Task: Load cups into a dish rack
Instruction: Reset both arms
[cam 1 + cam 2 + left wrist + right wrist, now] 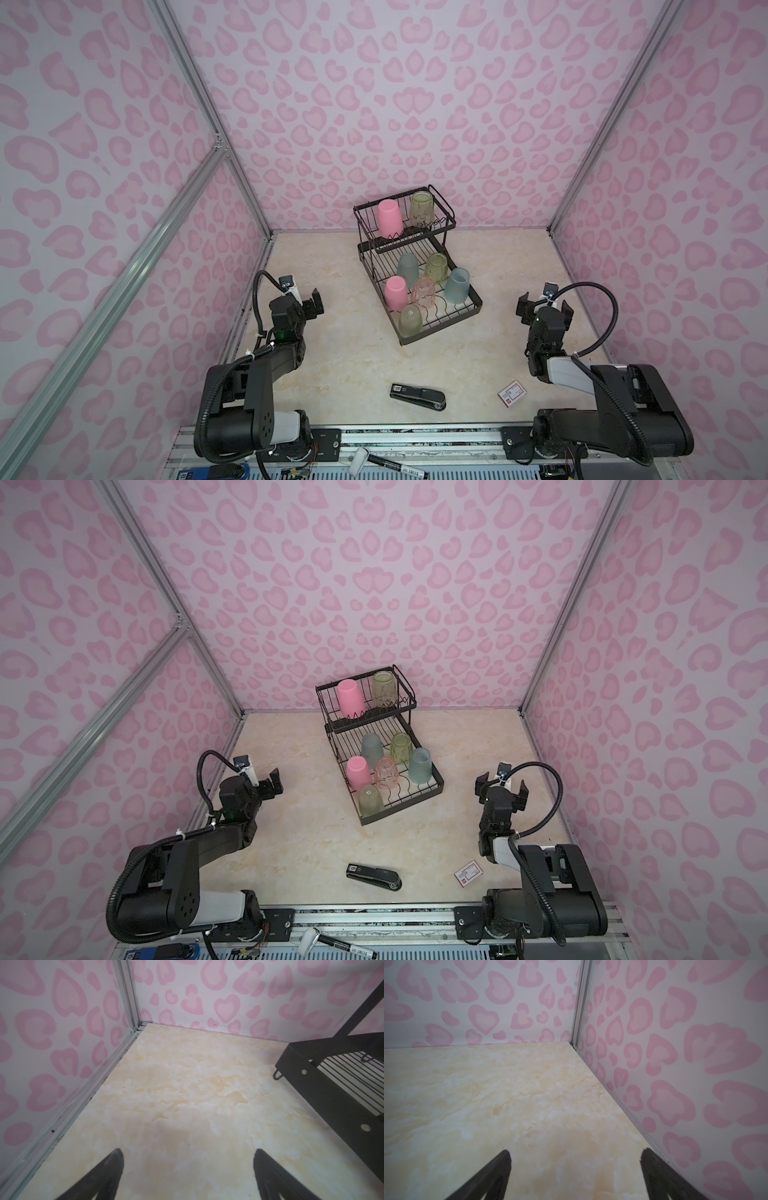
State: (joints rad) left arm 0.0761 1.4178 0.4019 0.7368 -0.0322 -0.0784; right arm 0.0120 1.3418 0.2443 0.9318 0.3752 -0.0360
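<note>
Eight cups (424, 292) stand in the dish rack (440, 328) near the back of the table (340, 332) as I run the rig remotely. Two are in the raised basket, an opaque pink one (390, 218) beside a yellow-green one (421, 209), and six are in the lower tray. All look mouth-down. I see no cup loose on the table.

The left gripper (189, 1154) and right gripper (576, 1153) hover well apart from the rack on either side. Each has its jaws spread wide with nothing between them.

I judge the loading done, so the step in hand is a last check. To do it well I keep both arms clear of the wire frame, whose corner (295, 1064) shows in the left wrist view.

The pale cup (410, 321) at the tray's near corner sits closest to the rim. If it needs seating, I come straight down over it with the jaws wide and avoid pushing sideways, which could tip its neighbours.

The black stapler (417, 397) and a small card (512, 392) near the front are no part of the job, and I leave them alone.
</note>
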